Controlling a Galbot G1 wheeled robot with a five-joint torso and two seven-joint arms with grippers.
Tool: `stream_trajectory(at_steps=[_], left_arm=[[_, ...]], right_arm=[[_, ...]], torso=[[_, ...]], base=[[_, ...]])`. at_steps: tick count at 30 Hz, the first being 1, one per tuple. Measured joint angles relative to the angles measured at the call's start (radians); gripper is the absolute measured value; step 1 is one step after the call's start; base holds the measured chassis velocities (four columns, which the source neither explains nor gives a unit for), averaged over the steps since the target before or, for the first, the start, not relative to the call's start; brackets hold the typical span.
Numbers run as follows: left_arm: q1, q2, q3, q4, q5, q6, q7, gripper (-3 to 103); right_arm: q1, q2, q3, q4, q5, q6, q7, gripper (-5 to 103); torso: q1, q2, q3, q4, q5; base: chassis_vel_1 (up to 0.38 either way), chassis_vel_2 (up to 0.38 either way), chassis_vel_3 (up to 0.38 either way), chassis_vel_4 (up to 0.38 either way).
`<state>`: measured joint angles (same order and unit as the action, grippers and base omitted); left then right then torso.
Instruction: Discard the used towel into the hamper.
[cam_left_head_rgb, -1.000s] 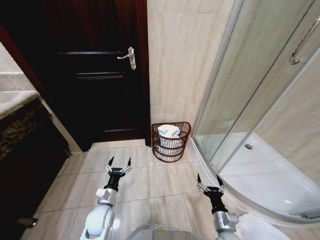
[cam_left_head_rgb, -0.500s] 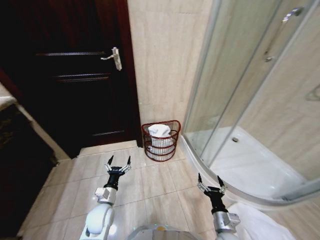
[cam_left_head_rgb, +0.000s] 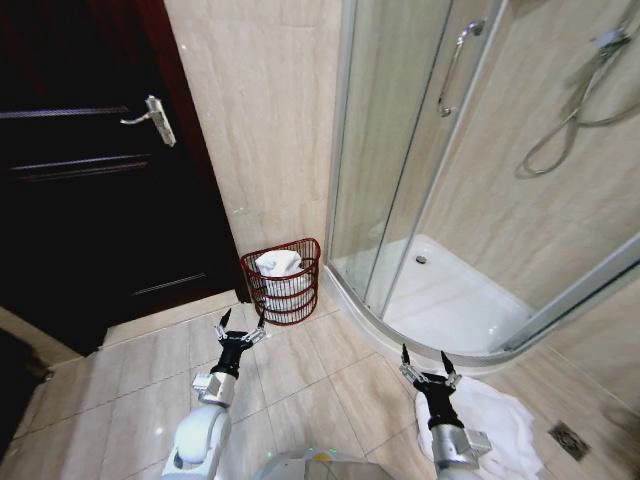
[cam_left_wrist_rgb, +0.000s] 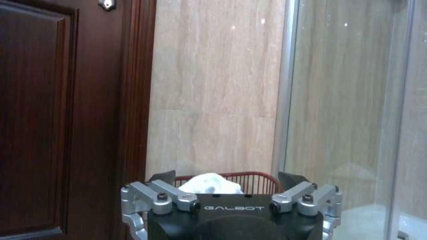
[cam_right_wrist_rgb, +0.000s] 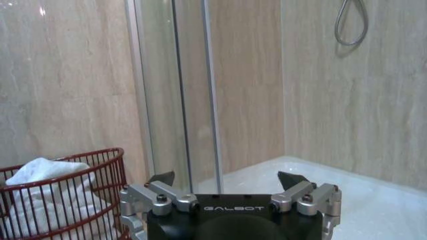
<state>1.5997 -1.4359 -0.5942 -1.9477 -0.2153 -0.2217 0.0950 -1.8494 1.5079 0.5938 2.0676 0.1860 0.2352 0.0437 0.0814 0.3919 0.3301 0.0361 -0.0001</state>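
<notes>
The hamper (cam_left_head_rgb: 284, 290), a small red-brown wire basket, stands on the floor against the beige wall, between the door and the shower. A white towel (cam_left_head_rgb: 277, 264) lies bunched inside it. My left gripper (cam_left_head_rgb: 240, 323) hangs open just short of the hamper, with nothing in it. My right gripper (cam_left_head_rgb: 424, 361) is open and empty near the shower curb. A rumpled white towel (cam_left_head_rgb: 500, 425) lies on the tiles beside the right arm. The left wrist view shows the hamper (cam_left_wrist_rgb: 257, 176) and its towel (cam_left_wrist_rgb: 210, 183) beyond the left gripper (cam_left_wrist_rgb: 227, 178). In the right wrist view the hamper (cam_right_wrist_rgb: 73, 200) sits off to one side of the right gripper (cam_right_wrist_rgb: 227, 176).
A dark wooden door (cam_left_head_rgb: 80, 190) with a lever handle (cam_left_head_rgb: 155, 115) is at left. A curved glass shower enclosure (cam_left_head_rgb: 400, 170) with a raised white tray (cam_left_head_rgb: 450, 310) takes up the right. A floor drain (cam_left_head_rgb: 567, 440) sits at far right. Beige floor tiles (cam_left_head_rgb: 140, 370) lie before me.
The whole head view has swung right: the door slid left and the shower came further in. Both arms keep the same pose, open.
</notes>
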Motion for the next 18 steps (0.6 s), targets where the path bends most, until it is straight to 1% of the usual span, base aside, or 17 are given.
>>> stream_trajectory(at_steps=[2,7,12,15,18], left_arm=[[0.0,-0.002,0.003,0.009,-0.007,-0.003,0.006,100],[0.001,-0.017,0.017,0.013,-0.005,-0.005,0.011,100],[0.004,-0.009,0.016,0.014,-0.006,-0.01,0.011,100],[-0.004,-0.011,0.013,0.019,-0.006,-0.018,0.009,100],[-0.009,-0.015,0.012,0.021,-0.006,-0.02,0.005,100]], right_arm=[[0.008,0.002,-0.003,-0.019,0.009,0.012,-0.02,100],[0.024,0.012,-0.008,-0.023,0.009,0.013,-0.048,100],[0.022,0.014,-0.005,-0.016,0.01,0.012,-0.044,100],[0.031,0.011,-0.002,-0.047,0.02,0.024,-0.04,100],[0.04,0.01,-0.001,-0.065,0.014,0.035,-0.026,100]], torso=[[0.0,0.0,0.0,-0.0002,0.0001],[0.0,0.0,0.0,-0.0005,0.0001],[0.0,0.0,0.0,-0.0007,0.0],[0.0,0.0,0.0,-0.0003,0.0],[0.0,0.0,0.0,-0.0006,0.0005]], base=[[-0.068,-0.057,0.077,0.076],[-0.14,-0.14,0.139,0.139],[-0.24,-0.237,0.219,0.231],[-0.237,-0.261,0.269,0.268],[-0.258,-0.277,0.268,0.293]])
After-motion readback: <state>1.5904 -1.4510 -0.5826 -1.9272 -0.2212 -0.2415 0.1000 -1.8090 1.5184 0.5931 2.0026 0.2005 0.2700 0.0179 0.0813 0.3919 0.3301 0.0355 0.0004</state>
